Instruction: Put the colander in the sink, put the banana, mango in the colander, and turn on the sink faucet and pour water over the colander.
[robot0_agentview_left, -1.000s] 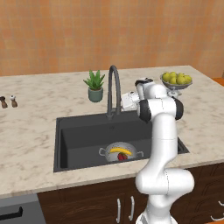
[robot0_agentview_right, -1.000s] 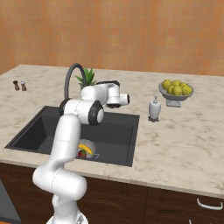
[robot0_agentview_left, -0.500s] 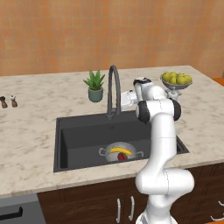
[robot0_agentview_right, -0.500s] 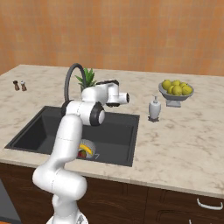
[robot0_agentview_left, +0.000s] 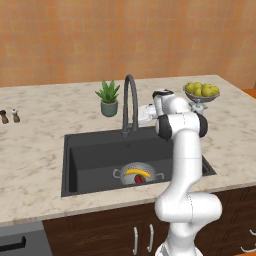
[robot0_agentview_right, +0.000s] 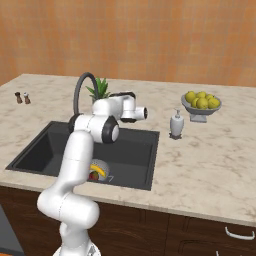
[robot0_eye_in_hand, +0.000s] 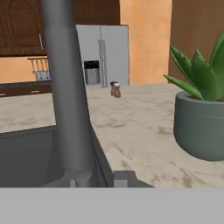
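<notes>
Colander (robot0_agentview_left: 126, 169) low in the sink (robot0_agentview_left: 95, 152), close to the front wall and a little right of centre, placed there so that water can drain through it. Inside it, banana (robot0_agentview_left: 138, 172) laid across the top and mango (robot0_agentview_left: 139, 179) tucked just under it toward the near rim, both already where the task wants them for rinsing. Placing steps judged done; water step in hand.

Farther back, gripper (robot0_agentview_left: 141, 116) held level just behind the sink's back edge, reaching leftward at the lower stem of the sink faucet (robot0_agentview_left: 131, 95), very likely to work the tap. From the hand view, grey stem right in front, almost touching, fingertips lost at the bottom edge; cannot tell whether clenched on the stem, merely against it, or still apart. No water visible from the spout.

Spout arching high and back down near the sink's back edge, ending well behind and slightly left of the colander rather than squarely above it; may need swinging for the stream to land on the fruit.

Beyond the tap, potted plant (robot0_agentview_left: 109, 100) just beside it on the countertop (robot0_agentview_left: 40, 150), near enough to get brushed during a swing. Soap dispenser (robot0_agentview_right: 176, 123) right of the sink, footed fruit bowl (robot0_agentview_left: 201, 91) farther right, two small shakers (robot0_agentview_left: 10, 116) far left, all well apart from the work.
</notes>
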